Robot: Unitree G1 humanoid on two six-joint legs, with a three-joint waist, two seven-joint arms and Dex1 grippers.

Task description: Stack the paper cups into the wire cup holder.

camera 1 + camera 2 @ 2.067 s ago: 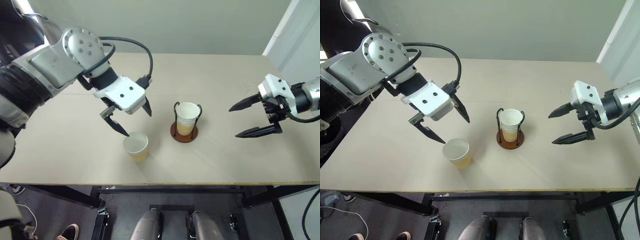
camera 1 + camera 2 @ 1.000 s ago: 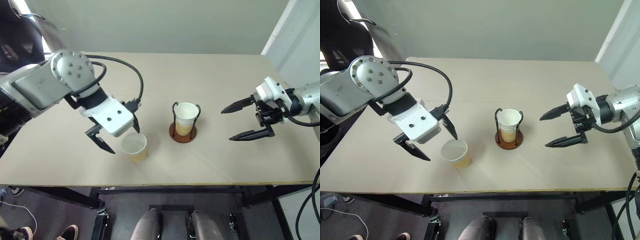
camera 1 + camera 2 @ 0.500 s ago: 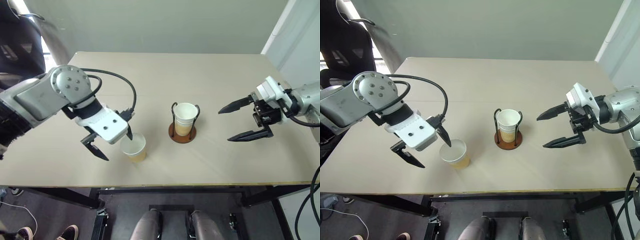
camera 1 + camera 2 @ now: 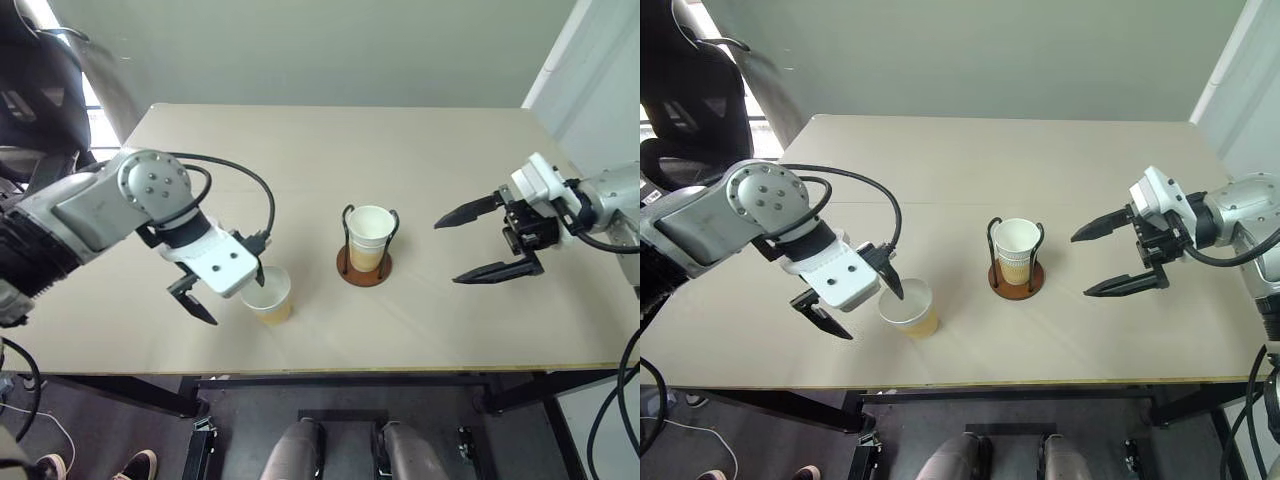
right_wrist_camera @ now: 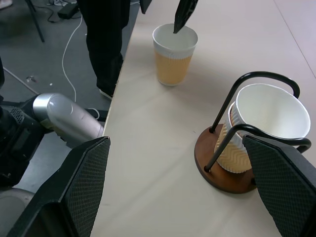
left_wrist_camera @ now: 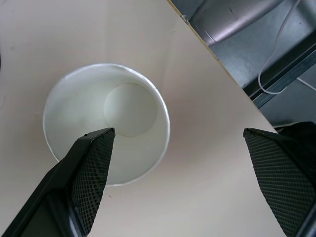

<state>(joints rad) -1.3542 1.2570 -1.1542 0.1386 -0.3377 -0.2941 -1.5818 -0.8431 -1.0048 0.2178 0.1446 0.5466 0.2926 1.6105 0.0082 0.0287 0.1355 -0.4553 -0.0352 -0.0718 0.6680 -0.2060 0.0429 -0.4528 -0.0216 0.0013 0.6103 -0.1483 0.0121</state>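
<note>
**Reaching for the last loose cup with the left arm**

Hovering right over the loose paper cup (image 4: 268, 296), the left gripper (image 4: 228, 293) has its two black fingers spread wide apart and nothing between them. In the left wrist view one fingertip (image 6: 94, 163) sits over the cup's white rim, over the inside of it, while the other finger is well out past the rim near the table edge. So one finger lines up with the inside and one with the outside, but I can't tell if either is actually touching the paper.

That cup stands upright on the beige table (image 4: 430, 180), near the front edge and a bit toward the robot's left of the wire cup holder (image 4: 366, 262). The two are near each other, not touching.

The holder sits around the middle of the table: reddish-brown round base, two black wire loops standing up. There are stacked cups (image 5: 260, 123) already nested inside it. From the right wrist view you can see a white-rimmed cup on top with a wavy tan side below, leaning slightly against the loops.

The right gripper (image 4: 488, 240) is off on the right side of the table, well apart from the holder, fingers wide open and empty, pointing in toward it.
</note>
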